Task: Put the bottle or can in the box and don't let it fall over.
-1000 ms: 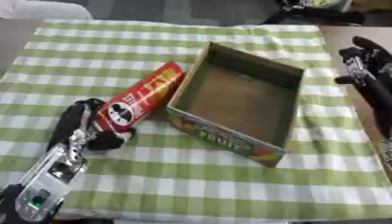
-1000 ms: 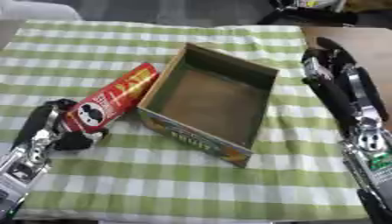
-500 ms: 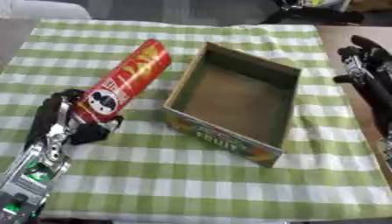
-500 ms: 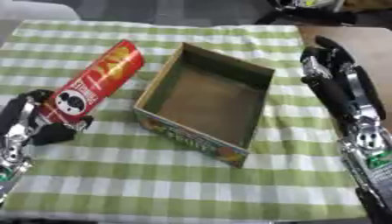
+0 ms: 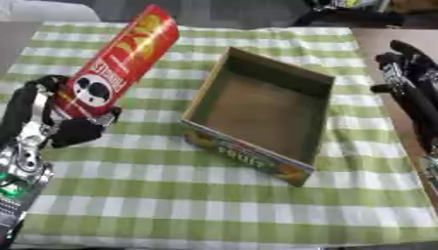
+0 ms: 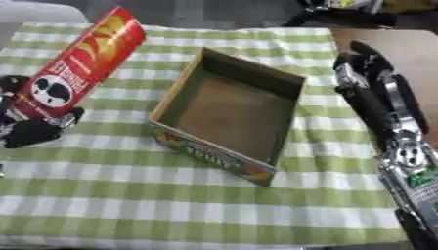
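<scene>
Can (image 5: 118, 63): a red crisp tube, in my left hand, tilted with its top leaning far and right; it sits left of the box and clear of the cloth.
Left hand (image 5: 60, 124): my fingers curl round the can's lower end, near the printed face.
Right hand (image 6: 369, 93): my fingers lie straight and hold nothing; it rests at the right edge, beside the box.
Box (image 5: 319, 79): an open, empty cardboard tray, set askew on the checked cloth (image 5: 214, 195).
Step in hand: I judge I am lifting the can up off the table.
How to do it well: I should bring the can upright before lowering it, clear the box's left wall, then set its base flat on the floor of the box.
Risk: a tall narrow can released while tilted would likely tip, so I should let go only once it stands.
</scene>
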{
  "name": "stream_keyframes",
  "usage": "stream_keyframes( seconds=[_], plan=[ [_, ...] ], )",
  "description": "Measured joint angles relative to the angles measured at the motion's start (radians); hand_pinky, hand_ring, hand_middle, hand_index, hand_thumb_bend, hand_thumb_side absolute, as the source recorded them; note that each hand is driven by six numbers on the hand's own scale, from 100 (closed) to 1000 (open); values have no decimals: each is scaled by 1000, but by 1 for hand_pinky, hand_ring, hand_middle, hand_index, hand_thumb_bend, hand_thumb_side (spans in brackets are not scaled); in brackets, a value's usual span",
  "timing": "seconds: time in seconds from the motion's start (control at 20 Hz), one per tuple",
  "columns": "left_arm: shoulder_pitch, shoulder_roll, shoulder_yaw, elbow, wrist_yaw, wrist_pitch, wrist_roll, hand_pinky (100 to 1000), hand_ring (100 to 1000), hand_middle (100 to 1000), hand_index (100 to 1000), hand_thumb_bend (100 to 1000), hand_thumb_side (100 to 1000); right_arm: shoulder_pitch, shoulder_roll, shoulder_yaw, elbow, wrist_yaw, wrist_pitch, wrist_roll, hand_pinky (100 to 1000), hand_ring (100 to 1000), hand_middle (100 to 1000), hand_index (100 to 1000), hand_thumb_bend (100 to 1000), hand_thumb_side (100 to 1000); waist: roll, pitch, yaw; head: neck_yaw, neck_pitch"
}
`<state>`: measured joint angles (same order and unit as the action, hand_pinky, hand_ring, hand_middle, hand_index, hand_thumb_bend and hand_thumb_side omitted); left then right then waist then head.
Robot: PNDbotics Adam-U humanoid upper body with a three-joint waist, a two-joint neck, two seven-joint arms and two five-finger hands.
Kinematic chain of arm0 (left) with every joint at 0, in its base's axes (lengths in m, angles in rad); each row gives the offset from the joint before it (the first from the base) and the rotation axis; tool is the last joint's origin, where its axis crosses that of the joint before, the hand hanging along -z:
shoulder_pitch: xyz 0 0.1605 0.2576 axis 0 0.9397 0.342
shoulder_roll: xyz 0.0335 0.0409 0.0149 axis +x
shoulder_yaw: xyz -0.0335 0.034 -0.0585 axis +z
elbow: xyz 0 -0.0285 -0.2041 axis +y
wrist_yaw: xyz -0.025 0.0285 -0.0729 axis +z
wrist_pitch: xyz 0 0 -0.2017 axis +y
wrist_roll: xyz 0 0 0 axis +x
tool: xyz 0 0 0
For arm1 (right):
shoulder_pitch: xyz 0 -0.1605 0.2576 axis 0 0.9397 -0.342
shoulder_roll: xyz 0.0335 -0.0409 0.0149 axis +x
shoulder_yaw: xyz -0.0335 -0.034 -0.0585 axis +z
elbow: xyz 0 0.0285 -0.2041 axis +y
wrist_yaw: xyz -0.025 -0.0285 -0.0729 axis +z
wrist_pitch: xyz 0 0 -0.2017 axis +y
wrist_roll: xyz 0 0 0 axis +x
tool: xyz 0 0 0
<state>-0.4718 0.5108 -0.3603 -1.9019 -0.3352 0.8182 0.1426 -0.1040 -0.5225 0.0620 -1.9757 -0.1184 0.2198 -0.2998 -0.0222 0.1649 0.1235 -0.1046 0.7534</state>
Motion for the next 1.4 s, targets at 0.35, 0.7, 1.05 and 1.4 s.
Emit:
stream_keyframes(
  seconds=[0.35,0.7,1.05,1.4],
  plan=[
    [-162,-23,-75,-8,-37,5,-140,248,499,586,660,100,206,7,0,-1,0,0,-3,-3,684,920,790,935,100,662,2,-6,-3,-4,1],
    [-253,-103,-155,38,-109,-2,-269,253,479,585,660,100,203,6,-1,-6,0,0,-5,-3,684,920,790,935,100,661,8,-6,-15,-9,2],
    [-306,-202,-185,124,-152,-13,-306,257,477,584,657,100,237,-2,-1,-5,0,0,-8,1,683,920,790,936,100,664,11,-6,-37,-8,2],
    [-334,-291,-189,211,-185,-30,-277,303,495,610,682,357,360,-3,0,-2,0,0,-9,2,682,919,790,937,100,668,19,-6,-53,-1,2]
  ],
)
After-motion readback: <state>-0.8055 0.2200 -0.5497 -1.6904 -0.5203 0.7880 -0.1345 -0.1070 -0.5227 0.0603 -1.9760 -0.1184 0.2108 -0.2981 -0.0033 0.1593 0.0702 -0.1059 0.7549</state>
